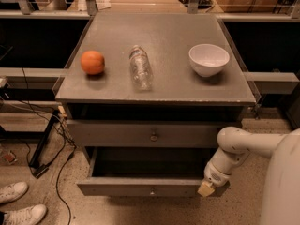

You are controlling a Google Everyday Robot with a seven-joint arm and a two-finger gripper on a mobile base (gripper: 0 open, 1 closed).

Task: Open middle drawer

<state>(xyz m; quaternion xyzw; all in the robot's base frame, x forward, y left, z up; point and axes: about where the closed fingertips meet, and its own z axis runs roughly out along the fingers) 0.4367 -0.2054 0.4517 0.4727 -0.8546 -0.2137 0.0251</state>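
Observation:
The middle drawer (pixel 140 186) is the long, shallow grey one standing pulled out below the taller-fronted drawer (pixel 117 134). A small round knob (pixel 151 191) sits at the centre of its front, and its dark inside shows from above. My gripper (pixel 206 189) hangs at the end of the white arm (pixel 234 149), right against the right end of this drawer's front, well to the right of the knob. Its white body and tan tip show.
On the cabinet top (pixel 164 86) lie an orange (pixel 92 62), a clear plastic bottle (pixel 140 67) on its side and a white bowl (pixel 209 59). Cables (pixel 51 139) trail on the floor to the left, near a pair of white shoes (pixel 16 203).

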